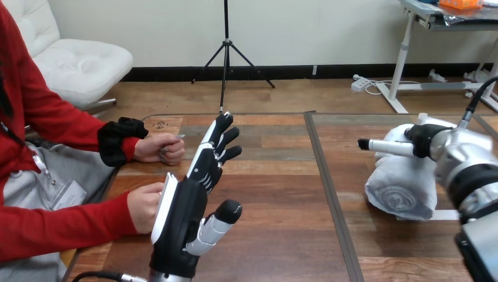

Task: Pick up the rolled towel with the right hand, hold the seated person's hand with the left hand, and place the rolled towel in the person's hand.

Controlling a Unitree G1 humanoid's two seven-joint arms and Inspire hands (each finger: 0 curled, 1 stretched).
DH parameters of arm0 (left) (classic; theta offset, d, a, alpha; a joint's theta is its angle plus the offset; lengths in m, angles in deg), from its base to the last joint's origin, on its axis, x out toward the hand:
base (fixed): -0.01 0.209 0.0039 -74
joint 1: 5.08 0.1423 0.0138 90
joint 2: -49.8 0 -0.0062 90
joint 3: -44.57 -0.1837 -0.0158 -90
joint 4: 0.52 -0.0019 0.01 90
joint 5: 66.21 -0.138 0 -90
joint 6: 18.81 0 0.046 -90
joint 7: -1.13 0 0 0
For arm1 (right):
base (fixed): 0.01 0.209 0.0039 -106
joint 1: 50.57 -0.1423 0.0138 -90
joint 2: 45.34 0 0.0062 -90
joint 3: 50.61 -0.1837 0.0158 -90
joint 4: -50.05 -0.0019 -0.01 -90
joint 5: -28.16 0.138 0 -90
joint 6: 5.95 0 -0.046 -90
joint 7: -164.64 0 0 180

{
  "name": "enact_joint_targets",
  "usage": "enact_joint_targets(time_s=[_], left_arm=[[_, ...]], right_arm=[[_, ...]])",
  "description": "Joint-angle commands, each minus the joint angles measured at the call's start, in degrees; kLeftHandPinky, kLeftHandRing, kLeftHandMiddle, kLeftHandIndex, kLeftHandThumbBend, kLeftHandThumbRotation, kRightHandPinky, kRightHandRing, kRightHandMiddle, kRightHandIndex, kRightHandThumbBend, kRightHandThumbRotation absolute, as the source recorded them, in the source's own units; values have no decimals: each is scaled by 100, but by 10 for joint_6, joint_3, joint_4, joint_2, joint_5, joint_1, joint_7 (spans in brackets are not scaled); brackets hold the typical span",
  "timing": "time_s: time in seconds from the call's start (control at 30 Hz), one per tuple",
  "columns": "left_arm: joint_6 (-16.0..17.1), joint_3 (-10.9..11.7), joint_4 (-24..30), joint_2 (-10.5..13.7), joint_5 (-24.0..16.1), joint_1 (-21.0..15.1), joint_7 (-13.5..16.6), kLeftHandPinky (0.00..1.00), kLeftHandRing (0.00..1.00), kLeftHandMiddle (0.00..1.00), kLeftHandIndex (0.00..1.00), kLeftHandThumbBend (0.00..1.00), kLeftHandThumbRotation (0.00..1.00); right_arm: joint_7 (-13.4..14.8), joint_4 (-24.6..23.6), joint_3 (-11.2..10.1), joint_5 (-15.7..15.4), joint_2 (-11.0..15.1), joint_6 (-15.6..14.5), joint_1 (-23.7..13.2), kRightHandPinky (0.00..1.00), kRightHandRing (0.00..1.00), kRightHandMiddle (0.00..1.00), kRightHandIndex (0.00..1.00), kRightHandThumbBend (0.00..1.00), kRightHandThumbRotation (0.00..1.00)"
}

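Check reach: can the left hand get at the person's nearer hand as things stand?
Probably yes. The left hand is open right beside the person's nearer hand, nothing between them. Its back faces that hand, so it would likely need turning first.

Wooden table [282,194]; white armchair [82,61] left; black tripod [226,53] centre; pale wall [317,29]; wood floor [305,94]; white desk [403,56] right.

Rolled towel [401,191] on table [282,188] at right, left hand [179,214] beside person's nearer hand [144,207] at left
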Motion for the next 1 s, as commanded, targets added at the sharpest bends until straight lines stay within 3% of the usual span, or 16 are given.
enact_joint_targets(time_s=[0.0,0.03,0.13,0.17,0.43,0.5,0.7,0.97], left_arm=[[0,-5,34,6,16,-7,-3,85,93,97,94,100,89],[0,-6,36,7,19,-6,-5,85,93,97,94,100,89],[2,-7,37,8,27,-5,-9,86,93,97,94,100,89],[3,-8,37,9,30,-5,-11,86,93,97,94,100,88],[1,-9,47,10,42,2,-20,87,93,96,94,100,88],[-2,-10,51,11,44,4,-22,87,92,96,94,100,89],[-6,-13,57,13,51,8,-28,87,92,96,94,100,89],[-11,-11,66,12,50,15,-29,87,92,96,93,100,89]], right_arm=[[98,-4,-56,49,-27,-17,-4,44,69,81,87,97,72],[114,-5,-73,66,-28,-15,1,42,67,80,86,98,69],[136,-6,-95,92,-30,-12,7,39,67,80,83,99,55],[140,-6,-97,96,-30,-12,8,41,68,80,82,99,48],[178,-4,-108,117,-35,-1,22,46,71,80,80,100,27],[184,-4,-106,115,-35,4,25,42,64,73,79,99,21],[199,-6,-129,137,-39,15,34,34,48,60,79,97,8],[206,-4,-118,124,-40,27,46,26,34,48,83,95,1]])
